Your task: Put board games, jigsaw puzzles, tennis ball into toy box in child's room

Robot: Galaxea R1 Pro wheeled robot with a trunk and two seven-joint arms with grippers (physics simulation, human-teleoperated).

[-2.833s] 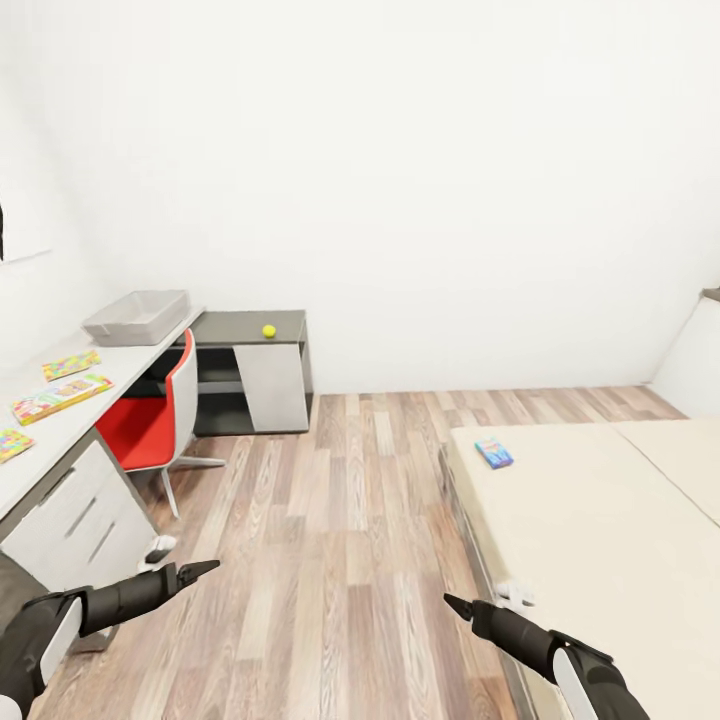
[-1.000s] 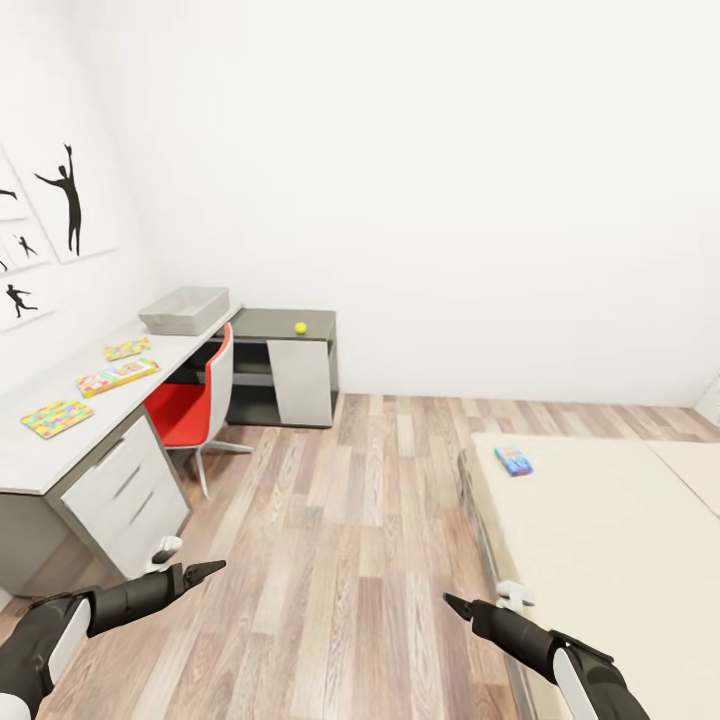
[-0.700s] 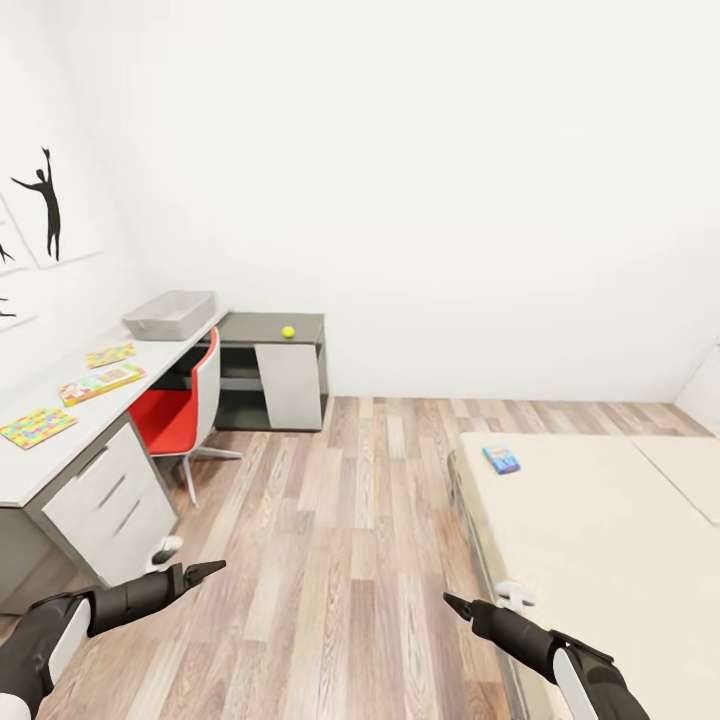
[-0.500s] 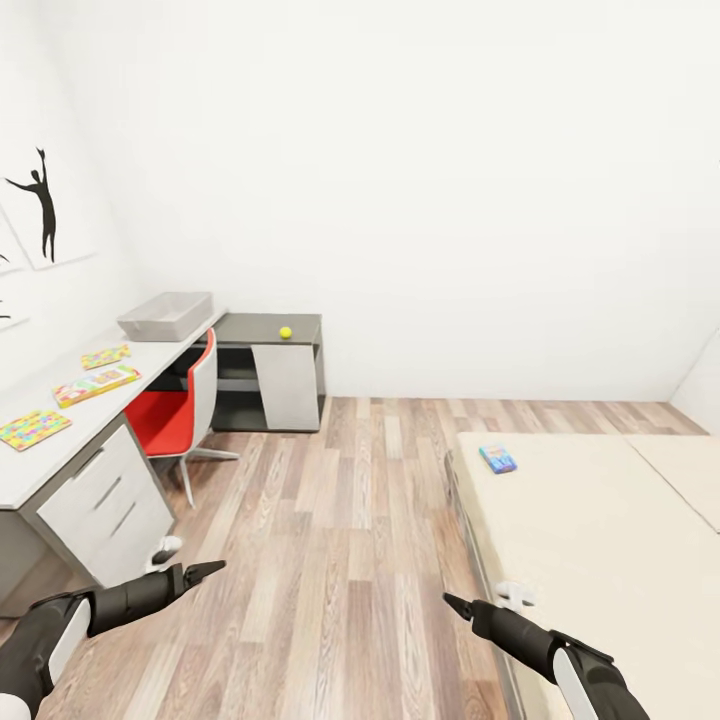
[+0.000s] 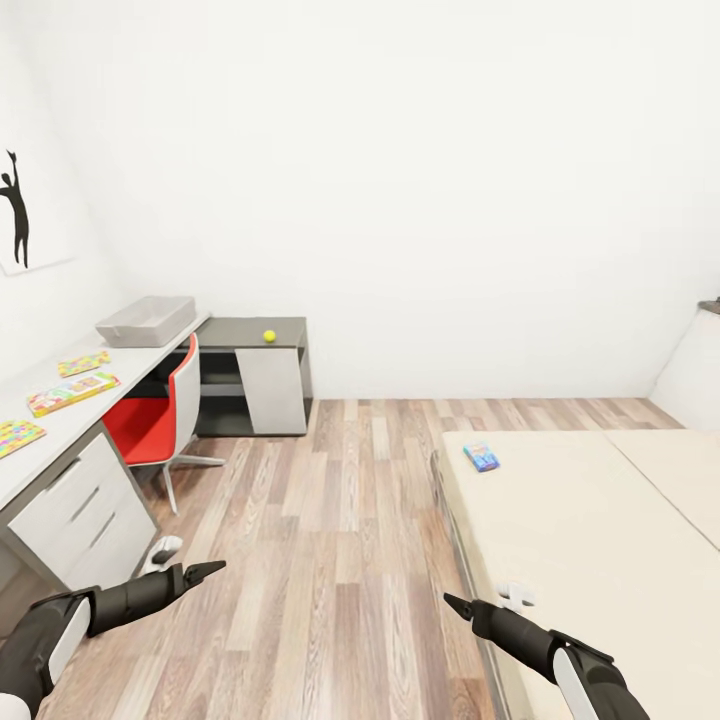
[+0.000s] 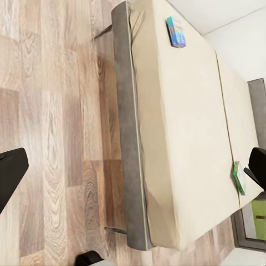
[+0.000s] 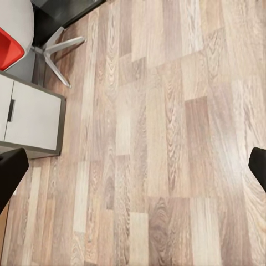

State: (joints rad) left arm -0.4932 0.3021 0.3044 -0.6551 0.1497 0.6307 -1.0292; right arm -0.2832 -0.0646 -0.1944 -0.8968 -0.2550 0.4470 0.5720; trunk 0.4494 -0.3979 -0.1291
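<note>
1. We see both arms held low over the wood floor point(image 5: 340, 560); left gripper point(image 5: 205, 570) and right gripper point(image 5: 455, 604) both spread apart, nothing held.
2. Toy box point(image 5: 145, 320) sits at the table's point(image 5: 60, 425) far end; two jigsaw puzzles point(image 5: 82, 362) point(image 5: 15, 437) and a board game point(image 5: 70, 392) lie nearer on it.
3. Tennis ball point(image 5: 269, 336) is on the dark cabinet point(image 5: 240, 330).
4. Blue-teal game point(image 5: 481, 457) lies on the bed point(image 5: 600, 560); a green-edged game point(image 6: 238, 177) lies near the bed's other end.

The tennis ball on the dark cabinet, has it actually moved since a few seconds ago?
No. The tennis ball sits at the same spot on the dark cabinet, right of the toy box. The whole picture has shifted, so the camera moved.
</note>
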